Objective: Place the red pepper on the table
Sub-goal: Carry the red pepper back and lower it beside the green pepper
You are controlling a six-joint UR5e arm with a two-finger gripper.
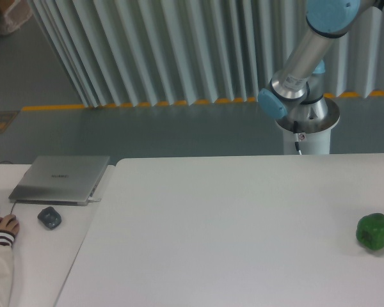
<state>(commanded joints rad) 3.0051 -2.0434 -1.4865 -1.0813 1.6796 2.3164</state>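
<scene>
The large white table fills the lower right of the camera view. The red pepper is not in view. The gripper is out of view too: only the arm's silver and blue links show, rising from the base behind the table and leaving the frame at the top right.
A green bell pepper sits on the table near its right edge. On the adjoining white desk at left lie a closed grey laptop, a dark mouse and a person's hand. A corrugated curtain hangs behind.
</scene>
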